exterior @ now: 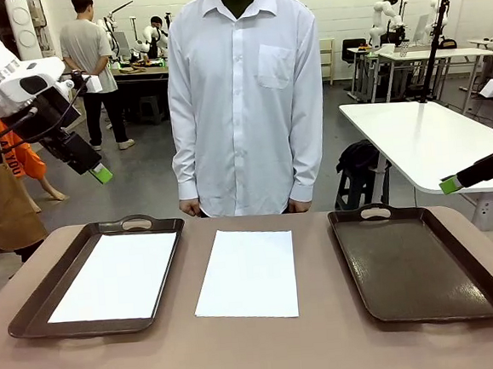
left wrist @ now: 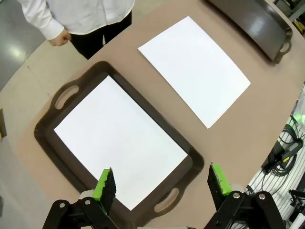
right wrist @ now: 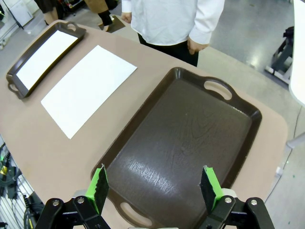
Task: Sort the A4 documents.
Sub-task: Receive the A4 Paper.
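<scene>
One A4 document (exterior: pixel 247 272) lies flat on the table's middle, also seen as a white sheet (left wrist: pixel 194 69) (right wrist: pixel 89 87). Another white sheet (exterior: pixel 115 275) (left wrist: pixel 119 140) (right wrist: pixel 46 51) rests inside the left dark brown tray (exterior: pixel 34 301) (left wrist: pixel 52 148). The right tray (exterior: pixel 415 265) (right wrist: pixel 186 143) holds nothing. My left gripper (exterior: pixel 100 173) (left wrist: pixel 162 183) hangs open, high above the left tray. My right gripper (right wrist: pixel 155 186) hovers open above the right tray; its green fingertip (exterior: pixel 449 185) shows at the right edge.
A person in a white shirt (exterior: pixel 243 91) stands at the far side, hands (exterior: pixel 190 208) down at the table edge. A white table (exterior: pixel 422 141) stands behind on the right. Cables (left wrist: pixel 286 148) lie beyond the near table edge.
</scene>
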Motion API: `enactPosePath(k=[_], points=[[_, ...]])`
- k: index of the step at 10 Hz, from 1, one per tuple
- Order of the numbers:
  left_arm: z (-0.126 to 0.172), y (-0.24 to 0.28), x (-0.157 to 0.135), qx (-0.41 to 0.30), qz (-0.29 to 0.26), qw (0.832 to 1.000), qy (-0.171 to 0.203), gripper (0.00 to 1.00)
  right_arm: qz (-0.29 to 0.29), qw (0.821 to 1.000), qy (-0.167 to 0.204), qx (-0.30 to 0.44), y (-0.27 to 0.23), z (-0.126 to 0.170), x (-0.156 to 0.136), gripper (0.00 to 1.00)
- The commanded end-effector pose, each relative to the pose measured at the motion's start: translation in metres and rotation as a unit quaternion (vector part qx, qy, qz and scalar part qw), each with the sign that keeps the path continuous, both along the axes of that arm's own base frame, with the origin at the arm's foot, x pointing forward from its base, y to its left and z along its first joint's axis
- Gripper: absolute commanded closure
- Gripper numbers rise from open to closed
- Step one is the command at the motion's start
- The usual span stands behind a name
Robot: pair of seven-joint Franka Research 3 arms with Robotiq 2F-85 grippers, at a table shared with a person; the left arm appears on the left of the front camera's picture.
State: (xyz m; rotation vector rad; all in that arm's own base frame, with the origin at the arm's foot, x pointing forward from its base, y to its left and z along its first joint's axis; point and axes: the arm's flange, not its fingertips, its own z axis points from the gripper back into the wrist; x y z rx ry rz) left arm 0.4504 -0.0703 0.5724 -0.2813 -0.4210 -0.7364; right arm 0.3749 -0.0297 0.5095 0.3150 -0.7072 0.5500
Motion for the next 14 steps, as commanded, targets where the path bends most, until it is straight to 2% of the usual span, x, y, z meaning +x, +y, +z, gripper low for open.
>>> enactPosePath(k=[1,4,6,9,12,14], points=[[-0.005,0.004,-0.002,-0.035,0.000,0.999,-0.002,0.00,0.006,1.000,-0.001,0.008,-0.001,-0.002,0.002,0.00],[-0.019,0.002,-0.018,-0.041,0.018,0.998,-0.043,0.00,0.006,1.000,-0.001,0.008,-0.001,-0.002,0.002,0.00],[-0.025,-0.011,-0.023,-0.037,0.025,0.998,-0.054,0.00,0.006,1.000,-0.001,0.008,-0.001,-0.002,0.002,0.00],[-0.030,-0.021,-0.018,-0.037,0.032,0.997,-0.057,0.00,0.006,1.000,-0.001,0.008,-0.001,-0.002,0.002,0.00],[-0.031,-0.027,-0.009,-0.034,0.034,0.998,-0.042,0.00,0.006,1.000,-0.001,0.008,-0.001,-0.002,0.002,0.00],[-0.029,-0.020,-0.017,-0.025,0.025,0.998,-0.049,0.00,0.006,1.000,-0.001,0.008,-0.001,-0.002,0.002,0.00]])
